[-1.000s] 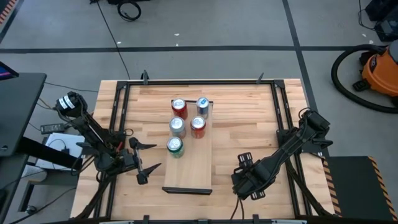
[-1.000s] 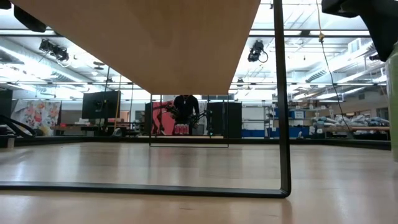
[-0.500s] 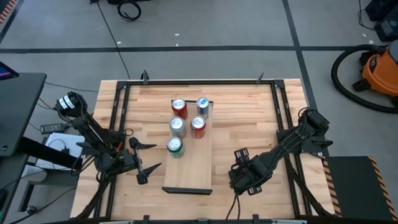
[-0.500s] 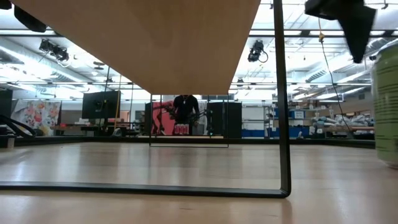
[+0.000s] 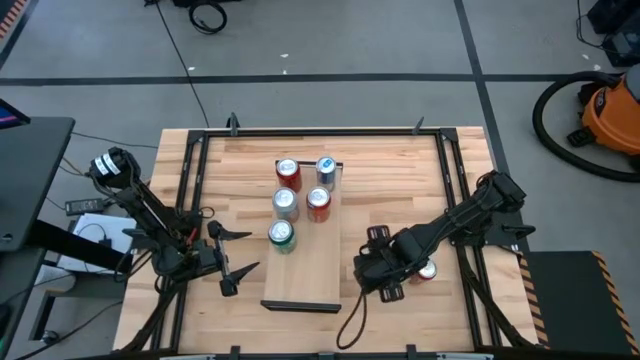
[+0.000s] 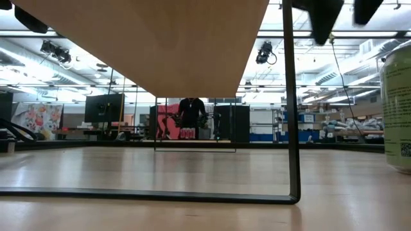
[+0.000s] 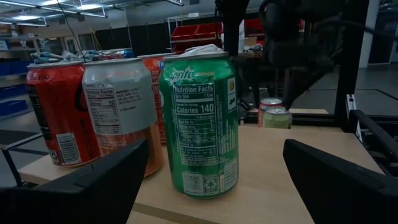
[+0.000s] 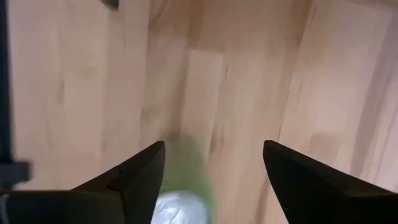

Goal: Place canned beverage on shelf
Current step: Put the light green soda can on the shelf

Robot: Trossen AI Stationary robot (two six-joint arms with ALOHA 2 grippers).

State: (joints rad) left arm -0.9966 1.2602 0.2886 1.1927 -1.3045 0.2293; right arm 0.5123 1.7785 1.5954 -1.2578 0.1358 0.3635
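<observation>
The shelf (image 5: 305, 268) is a light-wood board lying lengthwise at the table's middle. The low view shows its underside (image 6: 148, 45), raised on a dark frame. Several cans stand on its far half, the nearest a green Sprite can (image 5: 282, 235) (image 7: 199, 124). A loose green can (image 5: 427, 271) (image 6: 398, 109) stands upright on the tabletop right of the shelf. My right gripper (image 5: 362, 278) (image 8: 214, 146) is open, pointing down, between the shelf and this can, which shows blurred below its fingers (image 8: 180, 186). My left gripper (image 5: 253, 250) waits open, left of the shelf.
Black frame rails (image 5: 452, 190) run along the table's sides and far edge. The near half of the shelf (image 5: 300, 285) is bare board. A second can top (image 7: 268, 103) shows behind the loose green can in the left wrist view. An orange vacuum (image 5: 610, 110) stands off the table.
My right gripper has moved toward the table's left edge, toward the shelf's near right side. A loose red can, covered by the gripper in the earlier high views, now shows behind it, standing on the tabletop. In the low view the gripper has passed leftward above the green can.
</observation>
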